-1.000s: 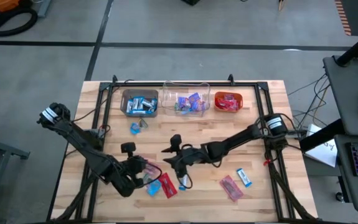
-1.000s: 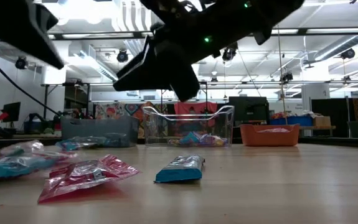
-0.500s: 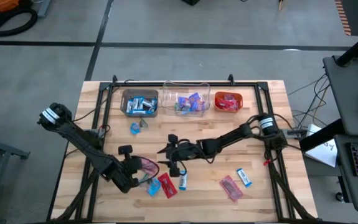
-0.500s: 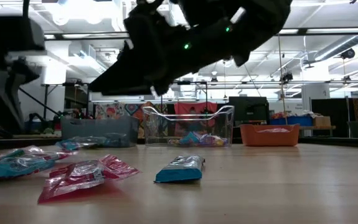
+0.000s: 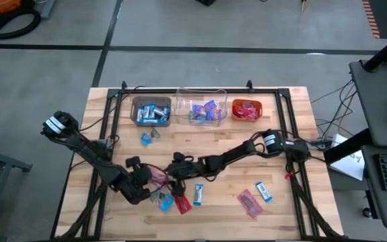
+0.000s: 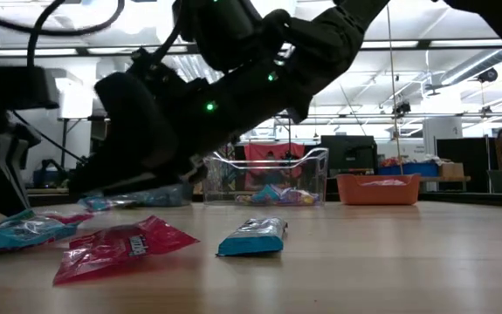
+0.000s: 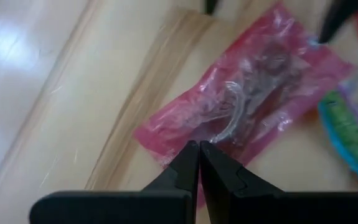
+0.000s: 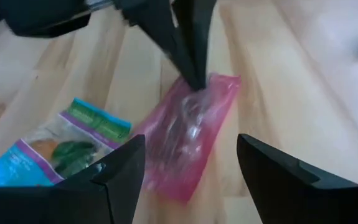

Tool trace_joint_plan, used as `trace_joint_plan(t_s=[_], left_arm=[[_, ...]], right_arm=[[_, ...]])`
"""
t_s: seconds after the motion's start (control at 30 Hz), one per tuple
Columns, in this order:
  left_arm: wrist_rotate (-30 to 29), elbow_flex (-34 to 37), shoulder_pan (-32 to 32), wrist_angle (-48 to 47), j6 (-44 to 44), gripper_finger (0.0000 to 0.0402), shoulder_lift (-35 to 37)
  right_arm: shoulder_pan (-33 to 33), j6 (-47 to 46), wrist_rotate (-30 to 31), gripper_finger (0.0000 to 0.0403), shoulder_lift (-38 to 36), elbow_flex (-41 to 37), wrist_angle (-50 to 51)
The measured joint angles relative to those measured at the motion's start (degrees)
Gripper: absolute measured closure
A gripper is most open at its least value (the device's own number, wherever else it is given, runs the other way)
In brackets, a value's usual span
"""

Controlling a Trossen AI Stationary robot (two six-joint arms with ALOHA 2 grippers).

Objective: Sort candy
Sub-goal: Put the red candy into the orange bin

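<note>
A pink see-through candy [image 7: 253,106] lies on the wood in front of the left arm. My left gripper [image 7: 198,146] slants down from the near left, shut at its end. My right gripper [image 8: 194,165] reaches in low from the table's right. It is open, with one finger on each side of the same candy [image 8: 182,140] and no touch showing. In the high view both grippers meet at the candy [image 5: 157,176]. A green-and-blue candy [image 8: 82,140] lies next to it. The sorted candy sits in three bins at the far edge. My left gripper has its shut fingertips [image 8: 194,74] on the short end of the pink wrapper [image 7: 166,140], about mid-width, coming from above at a slant. Pink film shows on both sides of the tips. The rest of the wrapper lies flat on the table, pointing away from the fingers.
Loose candy lies near the front: a red one [image 6: 115,249], a blue one [image 6: 252,237], and a pink [image 5: 249,203] and a blue one [image 5: 264,191] at the right. A grey bin [image 5: 151,111], a clear bin [image 5: 201,101] and an orange bin [image 5: 247,109] line the far edge.
My left gripper has come down to the table, still shut, with the pink candy now flat in front of it. My right gripper has moved toward the table's left and sunk, rolling about its own line, until its fingers stand on either side of that candy.
</note>
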State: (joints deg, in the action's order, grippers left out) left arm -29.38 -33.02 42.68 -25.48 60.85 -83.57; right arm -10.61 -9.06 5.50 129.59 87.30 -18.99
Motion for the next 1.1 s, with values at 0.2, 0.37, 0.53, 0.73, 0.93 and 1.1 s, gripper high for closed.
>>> trace_joint_plan(t_s=[0.2,0.37,0.53,0.73,0.93,1.1], left_arm=[[-1.6,2.1,0.0,1.4,4.5,0.0402,-0.1],[-3.7,2.0,0.0,3.0,4.7,0.0402,-1.1],[-7.2,2.0,0.0,8.5,6.1,0.0402,-3.1],[-9.9,1.9,-0.1,12.9,6.0,0.0402,-6.8],[-12.2,1.2,-0.2,13.3,5.4,0.0402,-8.4],[-12.1,1.2,-0.2,12.7,4.7,0.0402,-7.8]], right_arm=[[0.2,-2.1,0.0,0.0170,0.8,0.3,1.1],[0.1,-2.5,0.0,0.0181,0.8,0.4,0.3],[0.1,-2.5,1.3,0.0183,2.3,0.7,-0.2],[0.2,-2.7,2.0,0.0184,4.6,0.8,-1.4],[0.5,-2.4,1.8,0.0192,4.8,0.9,-1.2],[0.9,-1.8,1.2,0.0258,4.8,1.1,-0.9]])
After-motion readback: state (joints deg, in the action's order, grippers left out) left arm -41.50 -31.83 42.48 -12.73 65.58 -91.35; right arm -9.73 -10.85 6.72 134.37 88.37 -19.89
